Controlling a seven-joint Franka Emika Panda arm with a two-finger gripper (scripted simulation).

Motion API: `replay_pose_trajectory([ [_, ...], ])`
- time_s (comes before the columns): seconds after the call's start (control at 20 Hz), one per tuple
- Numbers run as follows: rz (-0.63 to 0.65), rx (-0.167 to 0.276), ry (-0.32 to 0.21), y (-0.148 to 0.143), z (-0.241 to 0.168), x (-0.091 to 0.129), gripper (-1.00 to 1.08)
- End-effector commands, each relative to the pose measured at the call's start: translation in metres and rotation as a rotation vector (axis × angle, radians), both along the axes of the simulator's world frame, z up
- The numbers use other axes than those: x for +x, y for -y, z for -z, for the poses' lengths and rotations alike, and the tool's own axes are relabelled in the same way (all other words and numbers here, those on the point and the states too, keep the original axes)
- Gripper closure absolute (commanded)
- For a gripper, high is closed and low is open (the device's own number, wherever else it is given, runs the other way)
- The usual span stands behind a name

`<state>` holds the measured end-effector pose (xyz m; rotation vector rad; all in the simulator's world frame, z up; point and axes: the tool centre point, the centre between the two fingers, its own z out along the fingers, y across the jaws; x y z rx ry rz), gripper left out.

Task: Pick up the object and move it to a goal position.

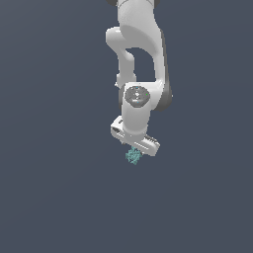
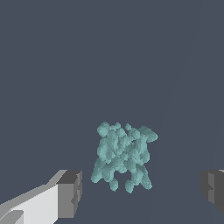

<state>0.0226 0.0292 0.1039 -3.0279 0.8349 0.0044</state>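
The object (image 1: 133, 156) is a tiny teal-cyan spiky lump lying on the dark grey floor, just below the white gripper body in the exterior view. In the wrist view the object (image 2: 122, 155) sits between my two grey fingertips (image 2: 70, 192), with clear gaps on both sides. My gripper (image 2: 142, 190) is open and empty, held right above the object. In the exterior view the gripper (image 1: 133, 148) has its fingers hidden behind its own white body.
The white arm (image 1: 141, 59) reaches down from the top of the exterior view. A plain dark grey floor (image 1: 59, 197) lies all around.
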Motion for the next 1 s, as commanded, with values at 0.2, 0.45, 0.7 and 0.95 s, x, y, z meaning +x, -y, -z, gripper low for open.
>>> replay_pose_trajectory([
  [0.2, 0.09, -0.001, 0.002, -0.005, 0.01, 0.002, -0.92],
  [0.45, 0.119, -0.002, 0.002, -0.007, 0.014, 0.003, -0.92],
  [0.7, 0.117, -0.002, 0.002, -0.007, 0.015, 0.002, -0.92],
  [0.95, 0.119, -0.002, 0.002, -0.006, 0.033, 0.002, -0.92],
])
